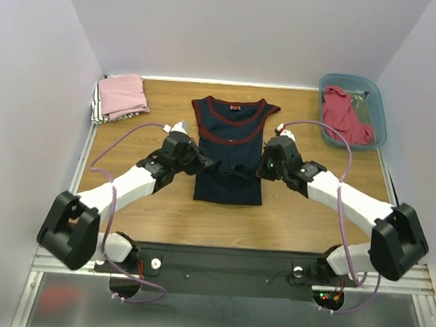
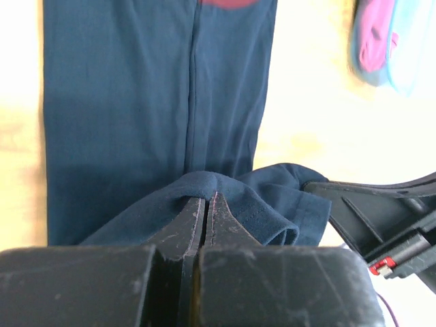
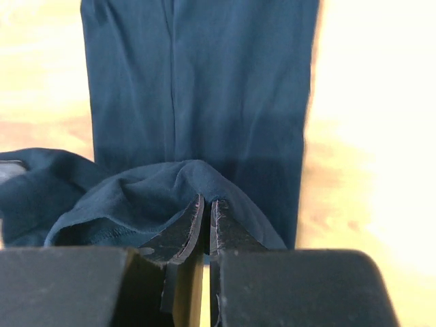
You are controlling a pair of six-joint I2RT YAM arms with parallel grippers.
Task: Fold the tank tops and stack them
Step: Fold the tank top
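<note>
A navy tank top with maroon trim (image 1: 231, 142) lies in the middle of the table, its sides folded in. My left gripper (image 1: 200, 164) is shut on its hem at the left and holds the cloth lifted; the wrist view shows the navy cloth (image 2: 225, 191) bunched over the closed fingertips (image 2: 206, 203). My right gripper (image 1: 260, 169) is shut on the hem at the right, with cloth (image 3: 170, 184) draped over its tips (image 3: 206, 204). A folded pink top (image 1: 122, 95) lies at the far left. A red top (image 1: 346, 114) sits in the teal bin.
The teal plastic bin (image 1: 379, 115) stands at the far right corner. A striped cloth (image 1: 97, 109) lies under the pink top. The table has a metal rim (image 1: 83, 161) and white walls on three sides.
</note>
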